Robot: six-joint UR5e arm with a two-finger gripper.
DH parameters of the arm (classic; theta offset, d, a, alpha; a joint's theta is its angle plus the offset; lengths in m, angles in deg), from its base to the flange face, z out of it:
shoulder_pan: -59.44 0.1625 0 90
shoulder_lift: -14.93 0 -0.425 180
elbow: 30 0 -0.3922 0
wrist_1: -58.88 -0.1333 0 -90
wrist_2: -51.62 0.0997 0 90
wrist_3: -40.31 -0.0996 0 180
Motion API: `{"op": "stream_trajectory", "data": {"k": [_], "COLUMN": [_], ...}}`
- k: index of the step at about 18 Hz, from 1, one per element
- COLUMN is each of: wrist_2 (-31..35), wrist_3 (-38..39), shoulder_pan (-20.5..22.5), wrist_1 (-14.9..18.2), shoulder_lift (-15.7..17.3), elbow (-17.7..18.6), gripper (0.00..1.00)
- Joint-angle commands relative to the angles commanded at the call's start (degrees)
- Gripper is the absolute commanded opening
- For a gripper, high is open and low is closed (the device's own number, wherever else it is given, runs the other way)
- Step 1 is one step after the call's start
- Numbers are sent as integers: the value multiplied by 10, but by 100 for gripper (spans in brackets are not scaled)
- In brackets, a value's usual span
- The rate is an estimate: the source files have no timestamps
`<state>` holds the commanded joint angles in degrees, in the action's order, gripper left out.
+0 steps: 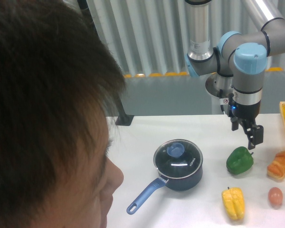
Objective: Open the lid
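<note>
Currently the gripper [253, 137] hangs above the green bell pepper [240, 160], holding nothing; its fingers look close together, though the gap cannot be read for certain. To its left, well apart, the lid [177, 156] sits closed on the dark blue saucepan [180, 180]. Judged step: approach not yet made. The next move calls for travel left, centring over the blue knob [175, 149], then descent.

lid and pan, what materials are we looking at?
The lid: looks like clear glass, glossy, since light glints off it and the pan's inside shows through; its blue knob is probably plastic. The saucepan: dark blue with a smooth sheen, likely coated metal, though it could be plastic. Its light blue handle looks like matte plastic.
</note>
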<state>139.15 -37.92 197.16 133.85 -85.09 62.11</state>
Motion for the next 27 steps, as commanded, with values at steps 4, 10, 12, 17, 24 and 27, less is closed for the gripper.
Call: {"op": "stream_trajectory", "data": {"k": [4, 10, 12, 17, 24, 27], "wrist_2": [1, 0, 0, -5, -1, -2], "wrist_3": [2, -4, -4, 20, 175, 235], "shoulder_pan": [-2, 1, 2, -10, -97, -122], "wrist_1": [-1, -3, -3, -3, -18, -31], "shoulder_lift": [0, -2, -1, 12, 8, 2], "elbow": [1, 1, 1, 4, -7, -11], "gripper": [100, 100, 100, 100, 100, 100]}}
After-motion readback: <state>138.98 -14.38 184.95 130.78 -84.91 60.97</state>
